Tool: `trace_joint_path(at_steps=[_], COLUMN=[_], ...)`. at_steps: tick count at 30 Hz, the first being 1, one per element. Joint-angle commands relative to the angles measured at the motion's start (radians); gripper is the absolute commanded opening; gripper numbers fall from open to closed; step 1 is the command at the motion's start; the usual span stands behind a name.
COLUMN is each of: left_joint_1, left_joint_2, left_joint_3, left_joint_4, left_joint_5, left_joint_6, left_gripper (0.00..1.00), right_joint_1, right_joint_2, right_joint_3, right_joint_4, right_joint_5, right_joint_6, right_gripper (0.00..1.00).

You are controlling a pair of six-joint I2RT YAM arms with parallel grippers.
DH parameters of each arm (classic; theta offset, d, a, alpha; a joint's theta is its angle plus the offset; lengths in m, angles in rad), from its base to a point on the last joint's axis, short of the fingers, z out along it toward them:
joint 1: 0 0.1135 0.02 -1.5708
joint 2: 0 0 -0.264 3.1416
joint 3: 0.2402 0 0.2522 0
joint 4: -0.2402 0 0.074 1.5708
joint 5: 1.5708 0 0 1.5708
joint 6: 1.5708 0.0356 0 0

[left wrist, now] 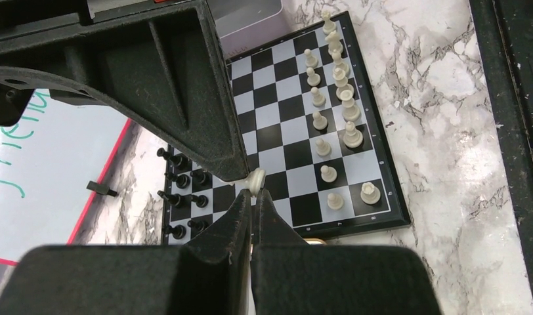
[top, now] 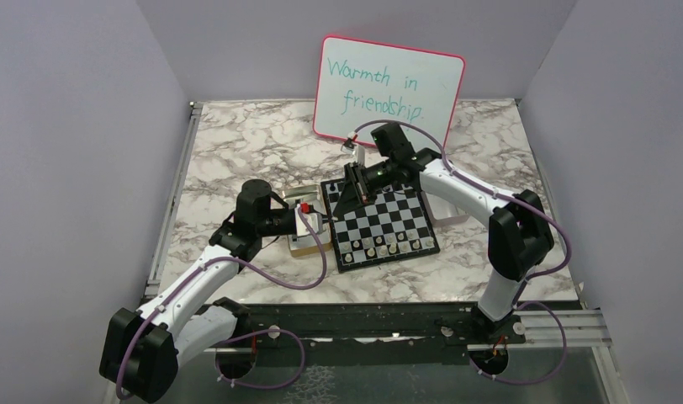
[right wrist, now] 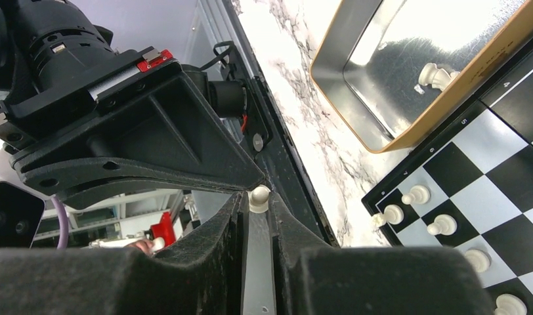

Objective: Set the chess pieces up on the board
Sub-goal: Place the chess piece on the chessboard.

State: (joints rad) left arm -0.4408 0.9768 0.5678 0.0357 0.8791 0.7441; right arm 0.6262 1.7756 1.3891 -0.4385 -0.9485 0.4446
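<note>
I have my left gripper (left wrist: 252,191) clamped shut on a cream piece (left wrist: 256,180) just left of the board (left wrist: 283,118), while my right gripper (right wrist: 258,203) is narrowly open around the same piece (right wrist: 259,195).

A pink-edged whiteboard (top: 390,88) stood at 12 o'clock on the marbled surface (top: 237,143); a tan-rimmed metal tray (right wrist: 331,62) lay toward 9 o'clock.

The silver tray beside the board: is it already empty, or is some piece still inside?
Not empty. The right wrist view shows one pale chess piece still inside the tray, on its floor.
</note>
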Motion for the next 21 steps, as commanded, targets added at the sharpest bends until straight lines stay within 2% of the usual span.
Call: trace_joint_path(at_steps=[1, 4, 8, 11, 17, 19, 21], left_joint_1=[-0.004, -0.004, -0.004, -0.004, -0.004, -0.004, -0.004], left_joint_2=[-0.003, -0.006, -0.010, -0.015, -0.013, -0.012, -0.014], left_joint_3=[-0.012, -0.014, -0.015, -0.018, -0.019, -0.019, -0.020], left_joint_4=[-0.005, -0.005, -0.005, -0.006, -0.007, -0.007, -0.007], left_joint_5=[0.036, 0.038, 0.047, 0.046, 0.044, 0.045, 0.045], left_joint_6=[0.024, 0.029, 0.036, 0.036, 0.038, 0.038, 0.037], left_gripper=[0.00, 0.00, 0.00, 0.00, 0.00, 0.00, 0.00], right_joint_1=[-0.001, -0.002, -0.002, -0.001, -0.002, -0.002, -0.002], right_joint_2=[0.006, 0.005, 0.000, -0.002, -0.011, -0.011, -0.007], right_joint_3=[-0.015, -0.029, -0.058, -0.064, -0.085, -0.096, -0.100], right_joint_4=[0.065, 0.100, 0.167, 0.180, 0.198, 0.209, 0.210], right_joint_5=[-0.041, -0.044, -0.072, -0.062, -0.057, -0.054, -0.043], right_joint_6=[0.016, 0.041, 0.085, 0.097, 0.101, 0.106, 0.108], right_gripper=[0.21, 0.22, 0.31, 0.30, 0.22, 0.22, 0.29])
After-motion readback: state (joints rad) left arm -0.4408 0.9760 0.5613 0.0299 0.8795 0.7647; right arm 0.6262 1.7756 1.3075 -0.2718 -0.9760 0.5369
